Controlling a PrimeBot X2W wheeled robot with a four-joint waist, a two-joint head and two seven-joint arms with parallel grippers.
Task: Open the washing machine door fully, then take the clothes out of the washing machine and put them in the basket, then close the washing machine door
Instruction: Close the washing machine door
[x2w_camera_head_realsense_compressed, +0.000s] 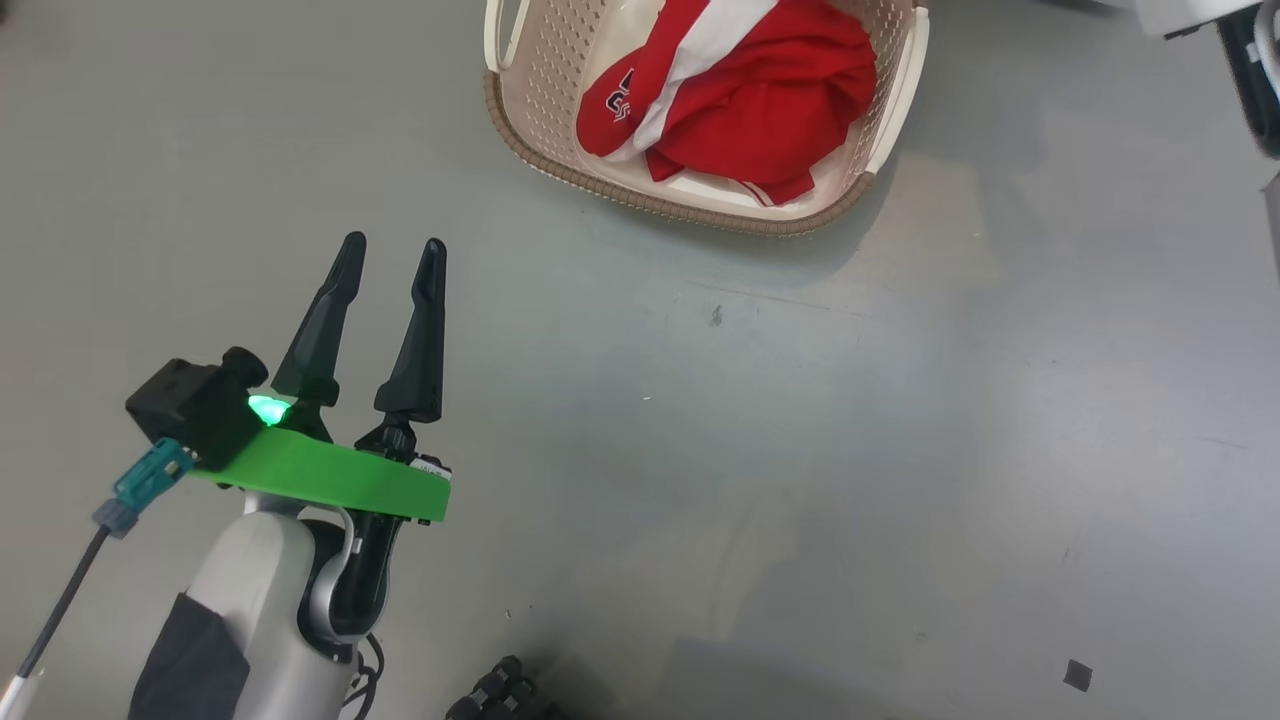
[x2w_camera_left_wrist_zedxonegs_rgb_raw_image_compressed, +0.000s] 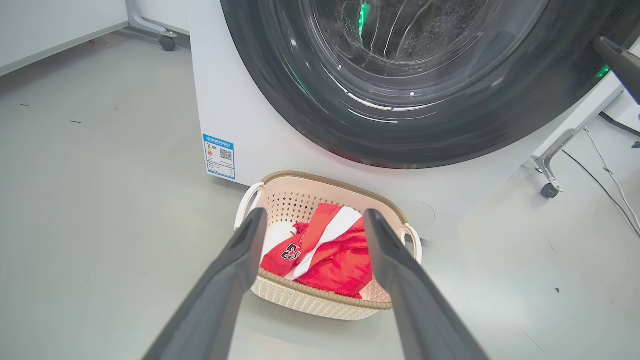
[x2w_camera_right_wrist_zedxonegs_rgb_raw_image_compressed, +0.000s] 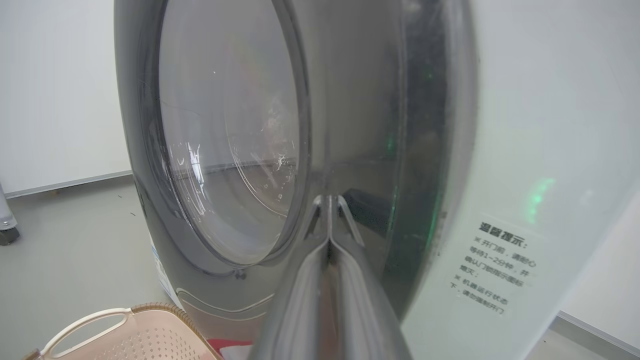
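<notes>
The basket (x2w_camera_head_realsense_compressed: 640, 195) stands on the grey floor in front of the washing machine (x2w_camera_left_wrist_zedxonegs_rgb_raw_image_compressed: 240, 115) and holds the red clothes (x2w_camera_head_realsense_compressed: 770, 100). My left gripper (x2w_camera_head_realsense_compressed: 392, 243) hovers open and empty over the floor, short of the basket (x2w_camera_left_wrist_zedxonegs_rgb_raw_image_compressed: 320, 292) and the clothes (x2w_camera_left_wrist_zedxonegs_rgb_raw_image_compressed: 335, 260), pointing at them. The washing machine door (x2w_camera_left_wrist_zedxonegs_rgb_raw_image_compressed: 300, 115) lies against the machine's front and looks closed. My right gripper (x2w_camera_right_wrist_zedxonegs_rgb_raw_image_compressed: 328, 199) is shut on nothing. Its tips rest against the black rim of the door (x2w_camera_right_wrist_zedxonegs_rgb_raw_image_compressed: 225, 150), beside the white washing machine (x2w_camera_right_wrist_zedxonegs_rgb_raw_image_compressed: 525, 150).
A metal leg on a caster (x2w_camera_left_wrist_zedxonegs_rgb_raw_image_compressed: 550, 170) and a cable (x2w_camera_left_wrist_zedxonegs_rgb_raw_image_compressed: 610, 175) lie to the right of the machine, and another caster (x2w_camera_left_wrist_zedxonegs_rgb_raw_image_compressed: 167, 42) stands to its left. A corner of the basket (x2w_camera_right_wrist_zedxonegs_rgb_raw_image_compressed: 150, 312) shows below the door. Open grey floor surrounds my left arm.
</notes>
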